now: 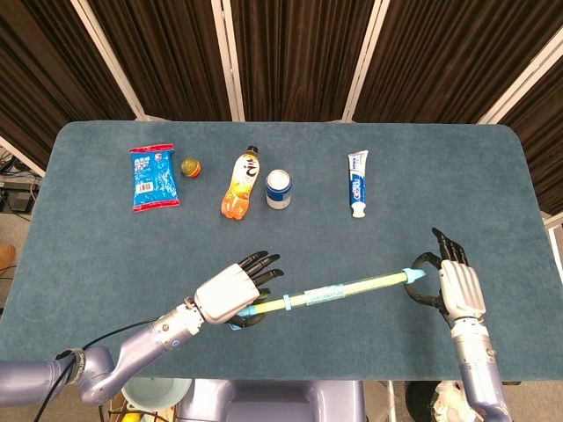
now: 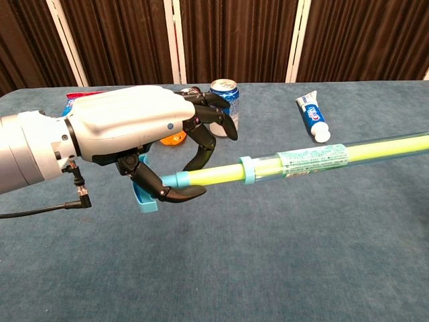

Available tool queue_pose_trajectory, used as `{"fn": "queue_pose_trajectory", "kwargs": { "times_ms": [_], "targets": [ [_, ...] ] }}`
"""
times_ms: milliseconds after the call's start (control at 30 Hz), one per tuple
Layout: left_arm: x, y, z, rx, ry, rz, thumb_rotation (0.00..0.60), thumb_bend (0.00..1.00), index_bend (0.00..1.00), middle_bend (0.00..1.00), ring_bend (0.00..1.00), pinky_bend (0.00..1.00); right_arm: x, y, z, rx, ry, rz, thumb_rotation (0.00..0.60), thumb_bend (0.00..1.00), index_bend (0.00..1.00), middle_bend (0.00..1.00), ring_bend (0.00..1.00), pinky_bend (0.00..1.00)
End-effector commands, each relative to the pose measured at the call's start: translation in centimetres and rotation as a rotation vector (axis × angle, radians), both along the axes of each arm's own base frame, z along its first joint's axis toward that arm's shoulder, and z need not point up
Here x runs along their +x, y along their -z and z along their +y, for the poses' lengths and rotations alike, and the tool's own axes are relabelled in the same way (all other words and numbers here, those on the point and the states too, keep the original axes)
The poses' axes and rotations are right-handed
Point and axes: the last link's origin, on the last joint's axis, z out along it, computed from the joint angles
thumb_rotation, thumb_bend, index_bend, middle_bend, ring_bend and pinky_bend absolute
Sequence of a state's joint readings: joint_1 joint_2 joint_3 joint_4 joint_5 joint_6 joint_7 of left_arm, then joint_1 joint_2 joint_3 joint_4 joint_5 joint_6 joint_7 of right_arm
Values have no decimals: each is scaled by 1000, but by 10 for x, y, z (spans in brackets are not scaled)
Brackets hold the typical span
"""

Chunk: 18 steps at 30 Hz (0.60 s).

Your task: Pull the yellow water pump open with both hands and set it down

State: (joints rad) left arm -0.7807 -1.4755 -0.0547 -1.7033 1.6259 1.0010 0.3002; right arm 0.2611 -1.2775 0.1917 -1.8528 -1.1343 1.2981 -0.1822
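The yellow water pump (image 1: 339, 290) is a long clear tube with a yellow rod, light-blue collars and a blue handle, held slightly above the table and slanting up to the right. My left hand (image 1: 230, 294) grips its handle end, fingers curled over the rod and thumb beneath, shown close in the chest view (image 2: 134, 131). There the pump (image 2: 308, 159) runs off the right edge. My right hand (image 1: 459, 288) is at the blue tip, which sits between its spread thumb and fingers; no firm grip shows. The chest view does not show that hand.
Along the far half of the blue table (image 1: 88, 255) lie a red-blue snack bag (image 1: 155, 177), a small ball (image 1: 191, 166), an orange drink bottle (image 1: 241, 185), a blue can (image 1: 278, 188) and a toothpaste tube (image 1: 356, 183). The can (image 2: 223, 100) stands just behind my left hand.
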Motion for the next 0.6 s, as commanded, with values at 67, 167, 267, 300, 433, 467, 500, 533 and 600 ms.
{"fn": "queue_pose_trajectory", "kwargs": {
  "times_ms": [67, 167, 267, 300, 433, 467, 500, 533, 600],
  "targets": [
    [-1, 0, 0, 2, 3, 7, 600, 392, 658, 179, 7, 112, -4, -2, -1, -7, 16, 14, 600, 308, 579, 33, 0, 0],
    [-3, 0, 1, 4, 8, 14, 600, 392, 657, 179, 7, 112, -11, -6, -2, -16, 39, 25, 600, 309, 579, 32, 0, 0],
    [-5, 1, 2, 6, 10, 22, 600, 392, 657, 179, 7, 112, -17, -11, -4, -26, 59, 25, 600, 309, 594, 35, 0, 0],
    [-6, 2, 2, 6, 10, 25, 600, 391, 657, 179, 7, 112, -18, -12, -4, -28, 61, 25, 600, 309, 612, 42, 0, 0],
    [-7, 4, 3, 15, 7, 25, 600, 391, 657, 179, 7, 112, -20, -15, -5, -40, 64, 28, 600, 308, 709, 73, 0, 0],
    [-7, 4, 4, 18, 4, 23, 600, 391, 657, 179, 7, 112, -21, -16, -5, -42, 66, 29, 600, 310, 729, 79, 0, 0],
    [-7, 4, 4, 20, 1, 21, 600, 391, 657, 179, 7, 112, -21, -16, -5, -45, 67, 29, 600, 310, 741, 82, 0, 0],
    [-7, 4, 5, 21, -2, 19, 600, 391, 657, 179, 7, 112, -22, -17, -5, -47, 69, 30, 600, 311, 747, 84, 0, 0],
    [-8, 3, 5, 22, -7, 17, 600, 391, 658, 179, 7, 112, -23, -18, -6, -53, 71, 35, 600, 313, 754, 86, 0, 0]
  ]
}}
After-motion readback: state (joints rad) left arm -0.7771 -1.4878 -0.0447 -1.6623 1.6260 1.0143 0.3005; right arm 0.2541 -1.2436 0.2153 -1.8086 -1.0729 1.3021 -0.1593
